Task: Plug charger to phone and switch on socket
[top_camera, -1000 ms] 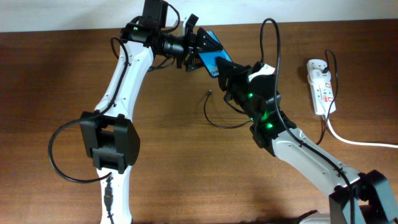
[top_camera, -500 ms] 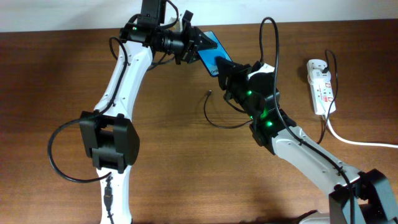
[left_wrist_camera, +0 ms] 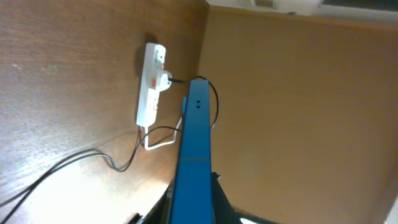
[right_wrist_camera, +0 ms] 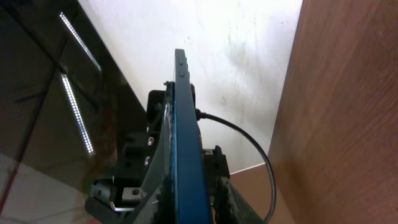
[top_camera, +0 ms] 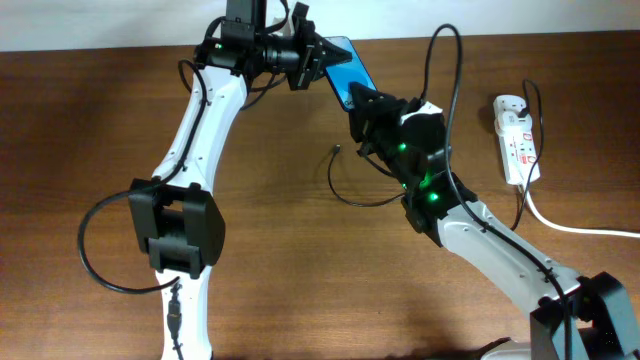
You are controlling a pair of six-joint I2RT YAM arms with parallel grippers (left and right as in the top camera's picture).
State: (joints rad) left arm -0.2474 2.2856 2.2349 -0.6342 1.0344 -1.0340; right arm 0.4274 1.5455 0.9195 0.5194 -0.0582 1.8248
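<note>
The phone point(top_camera: 348, 75), blue-screened, hangs in the air near the table's back edge. My left gripper point(top_camera: 315, 55) is shut on its upper end; in the left wrist view the phone point(left_wrist_camera: 193, 155) runs edge-on out from between the jaws. My right gripper point(top_camera: 361, 103) is at its lower end. In the right wrist view the phone point(right_wrist_camera: 186, 149) stands between the fingers, which have parted slightly. The charger point(top_camera: 340, 185) lies curved on the table, its plug tip near the middle. The socket point(top_camera: 515, 140) lies at the right, also seen in the left wrist view point(left_wrist_camera: 151, 84).
A thick white cord point(top_camera: 575, 228) runs from the socket off the right edge. A white plug point(top_camera: 520, 103) sits in the socket. Both arms crowd the back middle of the brown table point(top_camera: 300, 280), with black robot cables looping above them.
My left gripper has shut on the phone and drawn it up and back. The right gripper, shut on the phone before, has begun to part its jaws.
</note>
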